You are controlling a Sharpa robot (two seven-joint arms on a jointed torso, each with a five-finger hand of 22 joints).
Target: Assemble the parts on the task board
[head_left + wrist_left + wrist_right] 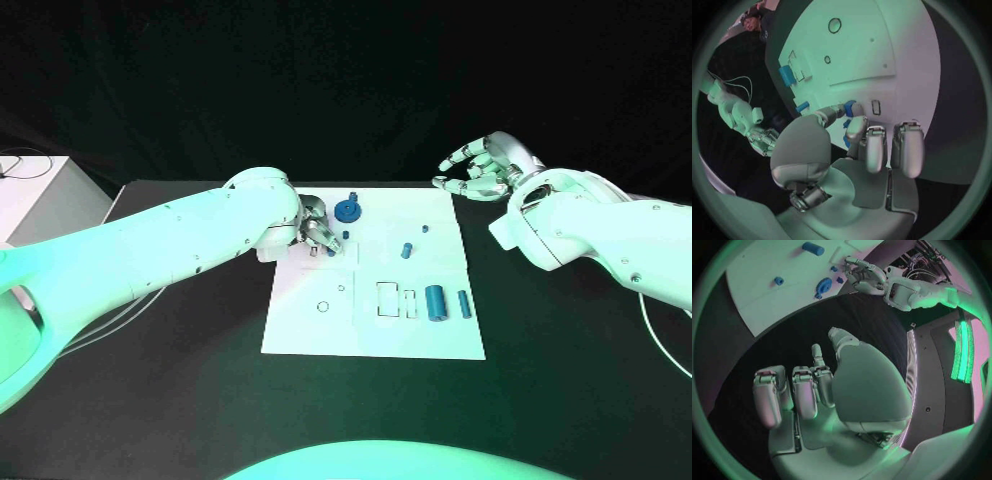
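black table (pixel 173 400) carries the white task board (pixel 375 335), where the left hand (pixel 320 232) pinches a small blue part (pixel 849 107), likely light, rigid, slippery, while the right hand (pixel 483 168) hovers loosely spread, empty.

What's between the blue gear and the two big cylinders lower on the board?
Head view: two small blue pegs lie on the task board between the gear and the cylinders.

Open board surface lies between the left hand (pixel 320 232) and the cylinders (pixel 449 302) on the task board (pixel 361 335); a gear (pixel 348 210) crowds the far edge
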